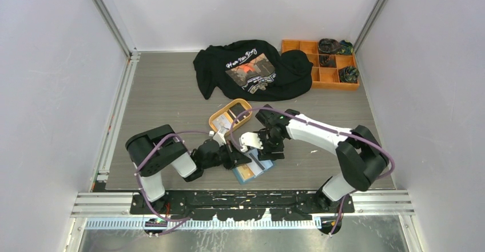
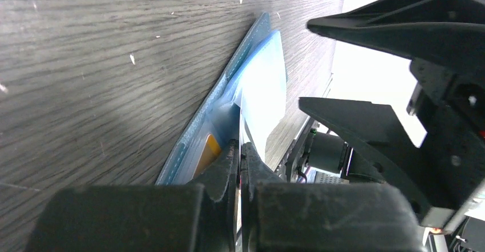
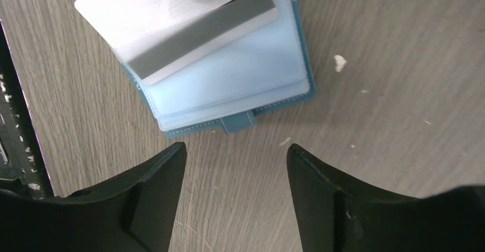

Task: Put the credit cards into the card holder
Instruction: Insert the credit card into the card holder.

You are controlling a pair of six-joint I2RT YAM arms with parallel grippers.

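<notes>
Operator: Where is the card holder found from above?

Observer: The card holder (image 1: 255,172) is seen lying open on the table (image 1: 171,92), close to the near edge and between the two arms. The left gripper (image 1: 230,158) is set against its left side, and the right gripper (image 1: 258,149) is held just behind it. More credit cards (image 1: 224,124) appear to lie in the small pale wooden tray (image 1: 215,119), farther back.

Operator: What is shown at the left wrist?

Observer: The left fingers (image 2: 226,166) are seen pressed together, with a thin pale edge running into their seam. Whether a card or a pocket leaf is pinched cannot be told. The holder is stretched lengthwise away from them, with an orange card (image 2: 211,147) tucked inside.

Operator: And at the right wrist?

Observer: The jaws are spread wide, with nothing between them. The holder lies straight ahead of the fingertips, its snap tab (image 3: 237,125) turned towards them. A white card (image 3: 131,6) with a grey stripe is laid slantwise over the pale pockets, its long axis skewed to the holder's edges. The right arm is judged better placed to square it. Bare table is offered on the right, but the black frame (image 3: 14,120) crowds the left, so little room is allowed there.
</notes>
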